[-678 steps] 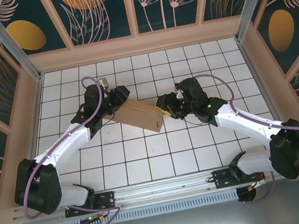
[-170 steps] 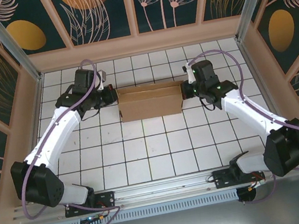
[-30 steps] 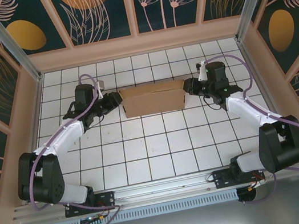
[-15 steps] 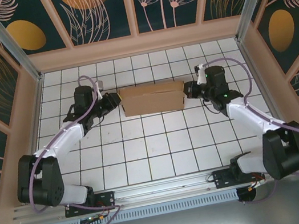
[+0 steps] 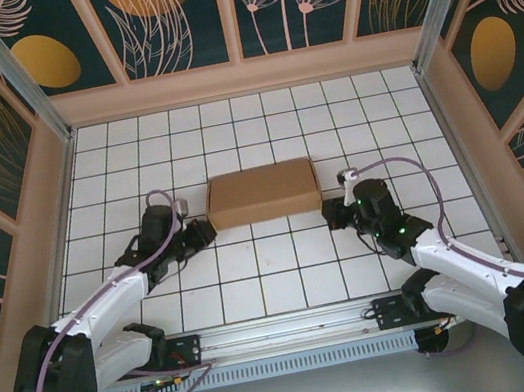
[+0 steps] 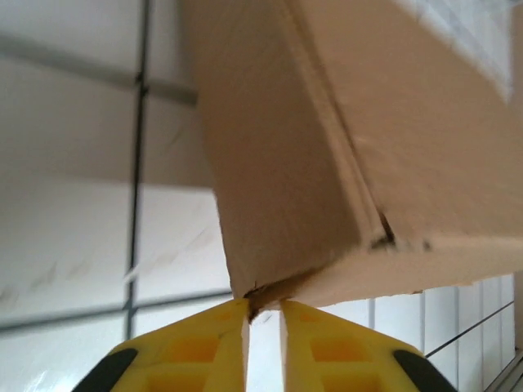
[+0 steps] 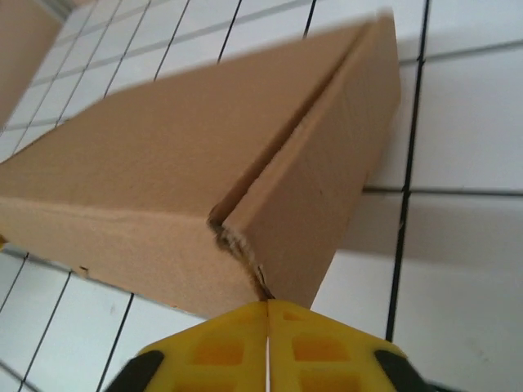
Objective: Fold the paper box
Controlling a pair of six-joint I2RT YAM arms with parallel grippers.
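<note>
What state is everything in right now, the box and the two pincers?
paper box: folded shut, held up off the tiled table.
left pincer: almost closed, with a thin gap left, tips at a corner of the box; whether it grips cannot be told.
right pincer: shut, tips at another corner of the box.

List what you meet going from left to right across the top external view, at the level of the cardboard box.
left hand → paper box → right hand
</note>
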